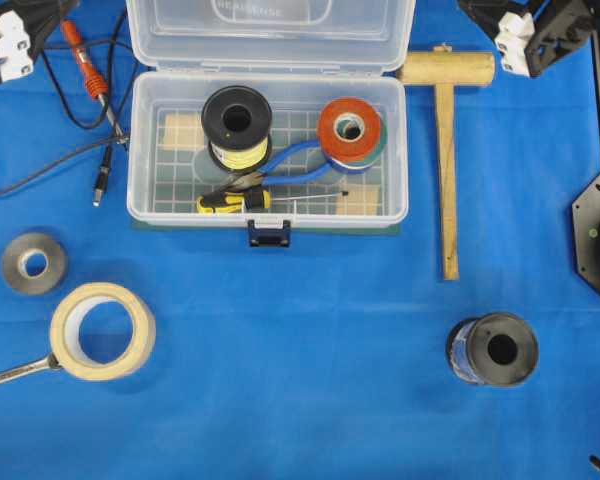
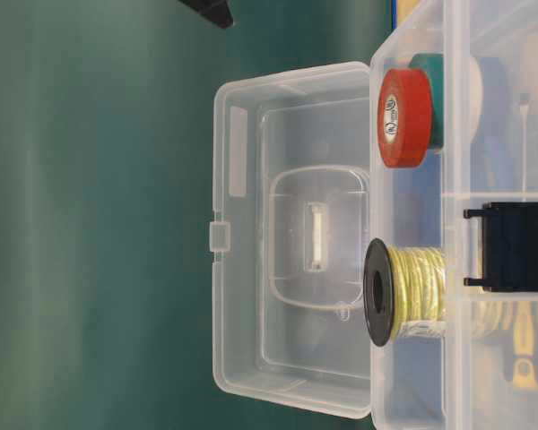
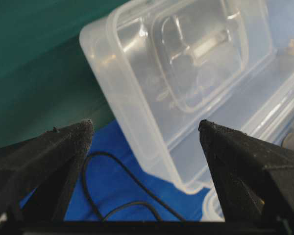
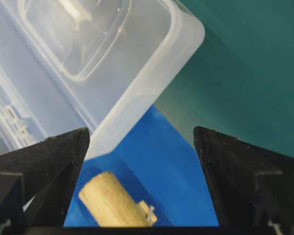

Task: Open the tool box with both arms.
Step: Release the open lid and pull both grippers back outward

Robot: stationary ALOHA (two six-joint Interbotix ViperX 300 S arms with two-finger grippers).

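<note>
Your tool box sits upper centre on the blue bench, lid swung back, spools inside. Left pincer and right pincer gape wide, holding nothing, near the lid's corners.

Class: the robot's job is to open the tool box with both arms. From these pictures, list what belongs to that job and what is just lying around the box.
Belongs to the job:
tool box, lid already up
left gripper, open
right gripper, open

Lying about:
wooden mallet
masking tape roll
grey tape roll
dark spool
spanner
orange-handled tool
</note>
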